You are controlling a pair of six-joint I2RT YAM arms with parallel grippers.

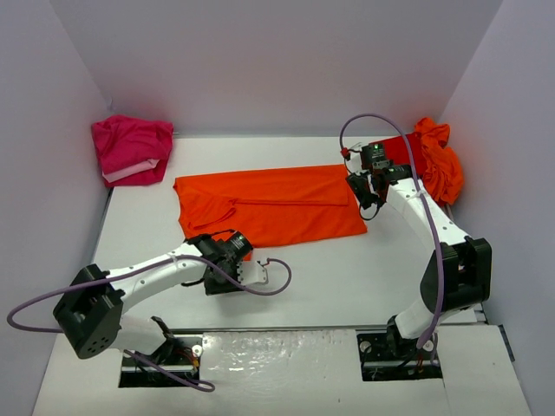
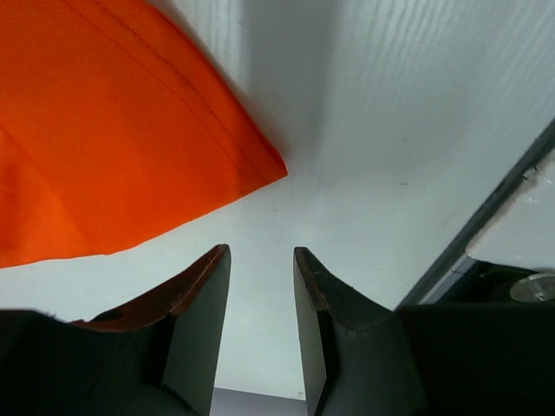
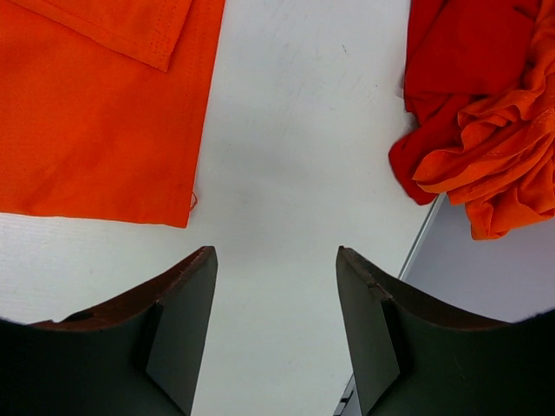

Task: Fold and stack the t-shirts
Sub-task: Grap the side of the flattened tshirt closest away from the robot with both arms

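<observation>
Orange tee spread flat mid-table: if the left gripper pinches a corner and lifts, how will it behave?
Probably floppy: the orange tee lies flat with a soft fold, so it should drape and sag from a pinch. Likely light; the fabric looks thin at its hemmed corner. Pushed, it would probably bunch rather than slide on the table.

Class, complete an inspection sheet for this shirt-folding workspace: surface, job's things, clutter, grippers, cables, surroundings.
Surface: white table.
Job's things: orange t-shirt laid flat mid-table; pink t-shirt bundled far left; red-orange pile crumpled far right.
Clutter: nothing seen.
Grippers: left gripper and right gripper low over the table, jaws open, empty.
Cables: purple cables loop along both arms.
Surroundings: plain pale walls.
</observation>
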